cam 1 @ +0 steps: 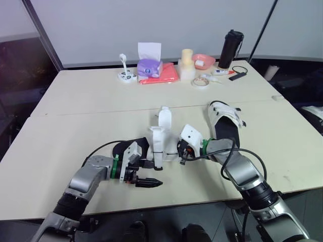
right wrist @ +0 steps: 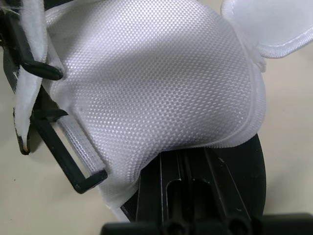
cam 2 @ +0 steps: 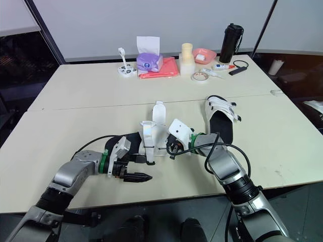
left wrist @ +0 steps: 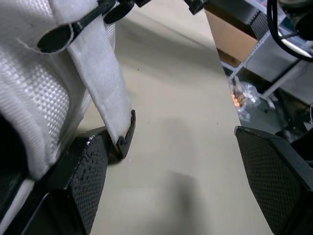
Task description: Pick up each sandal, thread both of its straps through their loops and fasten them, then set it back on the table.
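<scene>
Arms bent inward at lower center, the left gripper (left wrist: 168,142) gapes wide beside the strap (left wrist: 105,88) of the sandal (cam 1: 157,143), while the right gripper (cam 1: 182,153), its jaws shut, sits close against the white upper (right wrist: 156,83).

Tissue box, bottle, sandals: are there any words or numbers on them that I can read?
No text can be read in any view.
Purple tissue box: any print is too small to read.
Black bottle: no label can be made out.
Small tube: any marks are too small to read.
Near sandal: plain white fabric, no words.
Far sandal: no words to be seen.
</scene>
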{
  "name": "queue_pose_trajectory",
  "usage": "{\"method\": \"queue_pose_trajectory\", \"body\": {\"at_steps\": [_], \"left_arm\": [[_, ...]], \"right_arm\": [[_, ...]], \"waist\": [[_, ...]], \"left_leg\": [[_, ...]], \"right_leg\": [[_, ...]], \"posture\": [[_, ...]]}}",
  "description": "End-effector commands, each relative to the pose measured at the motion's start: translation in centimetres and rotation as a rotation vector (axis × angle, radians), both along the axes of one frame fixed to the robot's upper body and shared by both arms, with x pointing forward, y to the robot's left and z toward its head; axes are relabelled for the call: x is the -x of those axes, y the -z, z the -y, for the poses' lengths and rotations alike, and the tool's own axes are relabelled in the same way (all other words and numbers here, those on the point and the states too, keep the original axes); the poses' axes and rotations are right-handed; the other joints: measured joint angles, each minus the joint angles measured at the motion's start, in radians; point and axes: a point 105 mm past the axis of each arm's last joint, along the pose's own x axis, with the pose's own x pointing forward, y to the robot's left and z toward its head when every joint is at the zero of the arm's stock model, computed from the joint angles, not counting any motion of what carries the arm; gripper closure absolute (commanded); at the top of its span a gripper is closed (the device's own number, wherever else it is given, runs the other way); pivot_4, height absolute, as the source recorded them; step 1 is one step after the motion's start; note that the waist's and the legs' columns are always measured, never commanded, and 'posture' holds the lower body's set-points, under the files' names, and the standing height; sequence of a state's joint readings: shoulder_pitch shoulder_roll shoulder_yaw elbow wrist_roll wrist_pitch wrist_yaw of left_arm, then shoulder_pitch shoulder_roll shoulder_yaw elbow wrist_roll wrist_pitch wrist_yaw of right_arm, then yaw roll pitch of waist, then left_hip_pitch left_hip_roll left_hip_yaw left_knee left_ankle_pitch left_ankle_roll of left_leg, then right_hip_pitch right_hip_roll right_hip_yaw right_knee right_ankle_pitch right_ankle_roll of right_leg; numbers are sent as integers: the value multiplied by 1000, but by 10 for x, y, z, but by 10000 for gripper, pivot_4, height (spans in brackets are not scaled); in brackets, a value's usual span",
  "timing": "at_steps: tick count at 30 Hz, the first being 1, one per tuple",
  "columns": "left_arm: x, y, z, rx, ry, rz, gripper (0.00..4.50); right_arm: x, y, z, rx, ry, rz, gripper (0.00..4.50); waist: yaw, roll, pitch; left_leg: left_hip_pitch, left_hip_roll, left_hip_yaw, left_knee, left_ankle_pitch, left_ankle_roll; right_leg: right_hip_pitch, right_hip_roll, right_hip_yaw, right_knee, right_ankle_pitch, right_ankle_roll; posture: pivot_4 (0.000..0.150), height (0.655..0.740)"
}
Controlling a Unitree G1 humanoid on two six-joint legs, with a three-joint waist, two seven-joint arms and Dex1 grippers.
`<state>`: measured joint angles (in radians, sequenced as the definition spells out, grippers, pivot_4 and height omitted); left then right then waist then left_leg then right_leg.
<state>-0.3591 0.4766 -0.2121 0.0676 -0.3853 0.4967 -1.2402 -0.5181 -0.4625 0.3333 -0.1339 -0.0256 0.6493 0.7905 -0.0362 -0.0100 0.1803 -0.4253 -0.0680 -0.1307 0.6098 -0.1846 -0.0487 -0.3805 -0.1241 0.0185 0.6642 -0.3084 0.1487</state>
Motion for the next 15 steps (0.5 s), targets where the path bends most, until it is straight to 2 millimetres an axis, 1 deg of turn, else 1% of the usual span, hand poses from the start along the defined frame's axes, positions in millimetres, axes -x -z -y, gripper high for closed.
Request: {"method": "queue_pose_trajectory", "body": {"at_steps": [1, 2, 3, 7, 8, 12, 15], "left_arm": [[-3, -1, 7, 19, -11, -9, 12348], [-2, -2, 8, 26, -7, -10, 16297], [-3, -2, 10, 32, -9, -11, 22695], [-4, -2, 11, 37, -13, -18, 42936], [-3, -1, 11, 36, -8, -23, 44580], [8, 0, 6, 18, 38, -61, 44580], [26, -2, -3, -6, 112, -110, 44580]], "right_arm": [[9, 8, -9, 6, -48, -35, 45000], [9, 8, -9, 7, -48, -35, 45000], [9, 8, -9, 7, -48, -34, 45000], [10, 8, -9, 6, -47, -35, 45000], [10, 8, -9, 6, -46, -35, 45000], [10, 9, -9, 6, -45, -37, 45000], [9, 8, -9, 4, -44, -37, 45000]], "waist": [[0, 0, 0], [0, 0, 0], [0, 0, 0], [7, 1, -1], [12, 1, -1], [15, 1, -1], [10, 1, -1]], "left_leg": [[0, 0, 0, 0, 0, 0], [0, 0, 0, 0, 0, 0], [0, 0, 0, 0, 0, 0], [0, 0, -1, -1, 0, 0], [1, 0, -1, 0, 0, 0], [2, 0, -1, 1, 0, 0], [2, 1, 0, -3, 0, 0]], "right_leg": [[0, 0, 0, 0, 0, 0], [0, 0, 0, 0, 0, 0], [0, 0, 0, 0, 0, 0], [0, 0, -1, 0, 0, 0], [1, 0, -1, 0, 0, 0], [3, 0, -1, -1, 0, -1], [1, 0, 0, -2, 0, -1]], "posture": [[1500, 7400], [1500, 7400], [1500, 7400], [1500, 7400], [1500, 7400], [1500, 7400], [1500, 7400]]}}
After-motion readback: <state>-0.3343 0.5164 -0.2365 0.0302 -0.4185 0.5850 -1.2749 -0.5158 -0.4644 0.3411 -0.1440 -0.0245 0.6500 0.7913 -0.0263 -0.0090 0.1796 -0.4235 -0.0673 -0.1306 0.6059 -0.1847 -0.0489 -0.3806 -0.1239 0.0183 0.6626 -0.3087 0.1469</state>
